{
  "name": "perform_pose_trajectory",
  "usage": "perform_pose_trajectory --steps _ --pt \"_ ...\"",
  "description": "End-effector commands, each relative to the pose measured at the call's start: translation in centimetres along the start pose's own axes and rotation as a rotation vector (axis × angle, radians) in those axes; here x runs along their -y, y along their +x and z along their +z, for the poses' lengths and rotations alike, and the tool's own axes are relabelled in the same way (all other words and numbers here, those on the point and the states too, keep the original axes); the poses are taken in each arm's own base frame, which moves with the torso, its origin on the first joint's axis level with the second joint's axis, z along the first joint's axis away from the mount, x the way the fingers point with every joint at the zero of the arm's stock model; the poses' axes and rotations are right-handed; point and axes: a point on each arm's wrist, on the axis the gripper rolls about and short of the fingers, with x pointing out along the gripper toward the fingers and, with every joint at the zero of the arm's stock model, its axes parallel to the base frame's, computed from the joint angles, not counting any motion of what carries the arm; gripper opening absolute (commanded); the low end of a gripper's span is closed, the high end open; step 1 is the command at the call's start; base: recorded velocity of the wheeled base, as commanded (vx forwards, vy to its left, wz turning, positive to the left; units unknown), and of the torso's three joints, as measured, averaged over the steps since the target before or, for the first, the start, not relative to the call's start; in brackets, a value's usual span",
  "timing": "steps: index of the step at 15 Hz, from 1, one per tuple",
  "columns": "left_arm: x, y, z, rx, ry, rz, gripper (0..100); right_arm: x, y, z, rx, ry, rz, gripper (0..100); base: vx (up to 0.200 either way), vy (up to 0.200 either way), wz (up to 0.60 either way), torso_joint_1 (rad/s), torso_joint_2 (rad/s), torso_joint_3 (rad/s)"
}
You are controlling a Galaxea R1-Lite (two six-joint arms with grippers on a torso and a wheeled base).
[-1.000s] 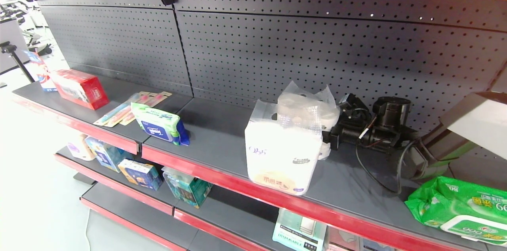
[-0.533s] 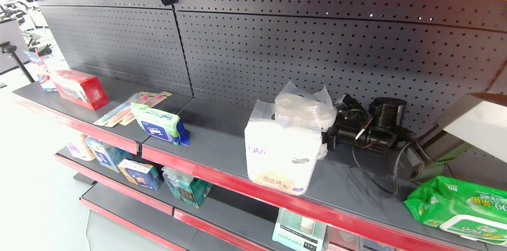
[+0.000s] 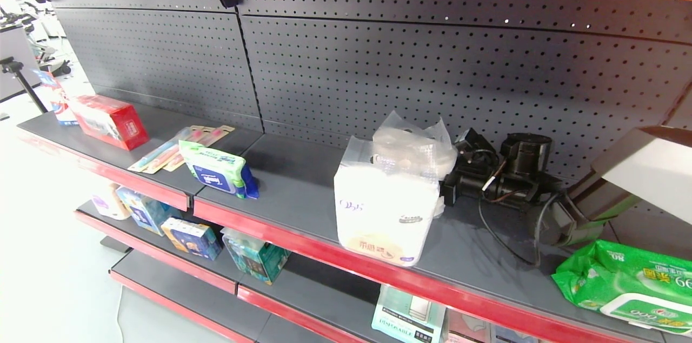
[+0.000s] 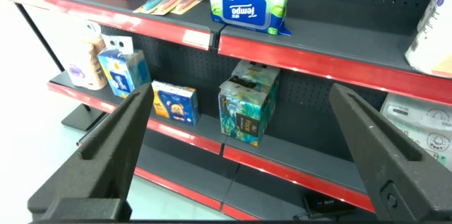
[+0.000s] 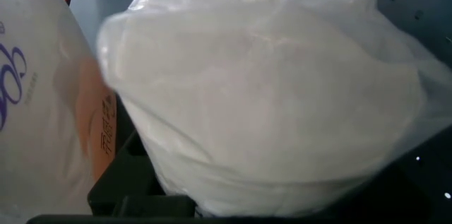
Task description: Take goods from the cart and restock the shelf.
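A clear plastic bag of white paper rolls [image 3: 413, 151] sits at the back of the dark shelf [image 3: 303, 186], pressed against a tall white tissue pack [image 3: 384, 213]. My right gripper [image 3: 451, 180] is at the bag's right side, shut on it. The right wrist view looks closely at the bag of rolls [image 5: 268, 104], and the tissue pack [image 5: 35, 97] stands beside it. My left gripper [image 4: 240, 90] hangs open with nothing in it, out in front of the lower shelves.
On the same shelf lie a green wipes pack [image 3: 627, 278] at the right, and a green-blue wipes pack [image 3: 219, 169], toothbrushes [image 3: 173, 148] and a red box [image 3: 108, 120] to the left. Lower shelves hold a teal box [image 4: 247, 104] and blue boxes [image 4: 174, 102].
My right gripper has shifted a little to the left along the shelf, and the bag of rolls has moved slightly left behind the tissue pack.
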Motion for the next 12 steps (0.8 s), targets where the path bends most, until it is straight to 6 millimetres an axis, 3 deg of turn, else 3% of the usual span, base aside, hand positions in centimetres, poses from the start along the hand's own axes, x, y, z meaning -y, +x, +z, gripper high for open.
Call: perform_pose_trajectory --steps 1,12 --pt "0.0 0.0 0.0 0.0 0.0 0.001 100 0.22 -0.16 -0.11 -0.002 -0.003 -0.008 0 0.0 0.0 0.0 0.0 0.0 0.0" --pt "0.0 0.0 0.0 0.0 0.0 0.001 100 0.27 -0.36 -0.4 -0.009 0.031 -0.007 0 0.0 0.0 0.0 0.0 0.0 0.0"
